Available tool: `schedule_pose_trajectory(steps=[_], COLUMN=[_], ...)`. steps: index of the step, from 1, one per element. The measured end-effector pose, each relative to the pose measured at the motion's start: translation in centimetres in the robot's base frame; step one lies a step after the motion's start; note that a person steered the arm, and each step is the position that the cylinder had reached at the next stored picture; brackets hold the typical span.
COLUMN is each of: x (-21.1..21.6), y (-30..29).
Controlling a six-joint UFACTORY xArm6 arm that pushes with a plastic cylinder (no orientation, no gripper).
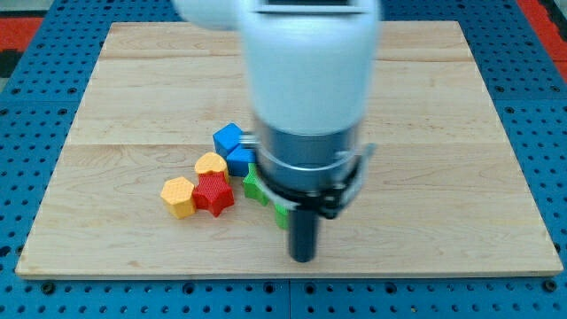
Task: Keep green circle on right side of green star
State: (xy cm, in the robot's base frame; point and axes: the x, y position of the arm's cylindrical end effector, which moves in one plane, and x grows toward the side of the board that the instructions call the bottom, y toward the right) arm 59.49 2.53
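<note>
My tip (304,258) rests on the pale wooden surface (443,133) near the view's bottom, just below a green block (282,213) largely hidden by the arm. Another green block (254,186) lies to its left, beside two blue blocks (229,138) (240,160), a yellow heart (211,165), a red star (213,193) and a yellow hexagon (178,196). No gripper is fitted; which green block is the circle I cannot tell.

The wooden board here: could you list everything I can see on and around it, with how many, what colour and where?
wooden board: one, pale wood, fills most of the view.
pegboard surround: one, blue with holes, around the board.
blue blocks: two, touching, left of centre; shapes unclear.
yellow heart: one, just below-left of the blue blocks.
red star: one, below the yellow heart.
yellow hexagon: one, orange-yellow, left of the red star.
green blocks: at least two pieces, mostly hidden behind the arm; shapes unclear.
arm: one, white and grey, centre.
my tip: one, dark rod, just below-right of the green blocks.
</note>
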Motion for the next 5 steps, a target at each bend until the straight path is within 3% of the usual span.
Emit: schedule_pose_trajectory(steps=[5], x=[-9.7], y=[-5.0])
